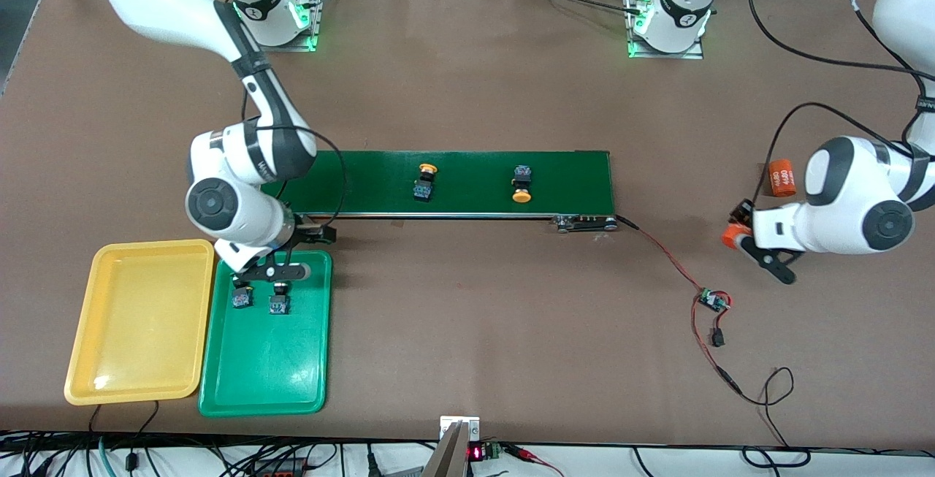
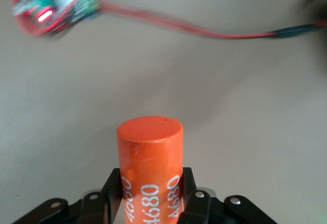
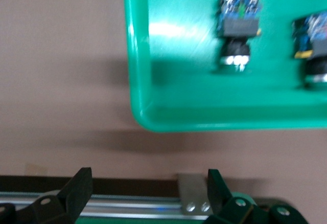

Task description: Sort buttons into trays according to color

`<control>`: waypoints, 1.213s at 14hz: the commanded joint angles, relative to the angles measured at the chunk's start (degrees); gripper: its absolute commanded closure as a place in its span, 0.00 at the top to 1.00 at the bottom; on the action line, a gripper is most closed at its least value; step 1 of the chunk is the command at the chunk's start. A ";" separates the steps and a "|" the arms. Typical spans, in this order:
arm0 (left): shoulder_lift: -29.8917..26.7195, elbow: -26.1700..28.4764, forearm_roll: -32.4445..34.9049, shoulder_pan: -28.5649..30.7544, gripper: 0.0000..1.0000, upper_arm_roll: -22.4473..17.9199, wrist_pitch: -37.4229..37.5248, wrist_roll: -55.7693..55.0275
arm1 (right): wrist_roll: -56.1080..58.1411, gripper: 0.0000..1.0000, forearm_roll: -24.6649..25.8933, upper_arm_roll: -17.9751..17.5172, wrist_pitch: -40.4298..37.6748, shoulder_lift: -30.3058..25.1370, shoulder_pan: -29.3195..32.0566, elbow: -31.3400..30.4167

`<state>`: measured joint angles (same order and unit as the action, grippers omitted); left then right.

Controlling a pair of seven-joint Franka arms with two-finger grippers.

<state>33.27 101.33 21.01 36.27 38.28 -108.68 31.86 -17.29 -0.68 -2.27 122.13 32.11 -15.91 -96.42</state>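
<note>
With both green-capped buttons (image 1: pixel 259 300) lying in the green tray (image 1: pixel 264 360), the spread, empty right gripper (image 1: pixel 265 280) should rise straight and fetch a yellow-capped button (image 1: pixel 424 181) from the conveyor belt (image 1: pixel 467 170) for the yellow tray (image 1: pixel 139 320), while the left gripper (image 1: pixel 739 232) waits, pinching an orange cylinder (image 2: pixel 149 170).

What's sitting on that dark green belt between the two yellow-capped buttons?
Nothing. In the front view, the belt is bare between the two yellow-capped buttons.
</note>
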 commanded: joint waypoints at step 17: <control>-7.35 15.56 -0.44 -20.09 0.00 10.86 -14.02 9.18 | -28.49 1.00 -0.20 -0.01 11.19 -8.65 -16.52 -13.27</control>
<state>25.41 116.86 21.00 17.27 49.25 -122.09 39.20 -43.27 -0.77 -2.58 131.14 22.50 -31.58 -109.30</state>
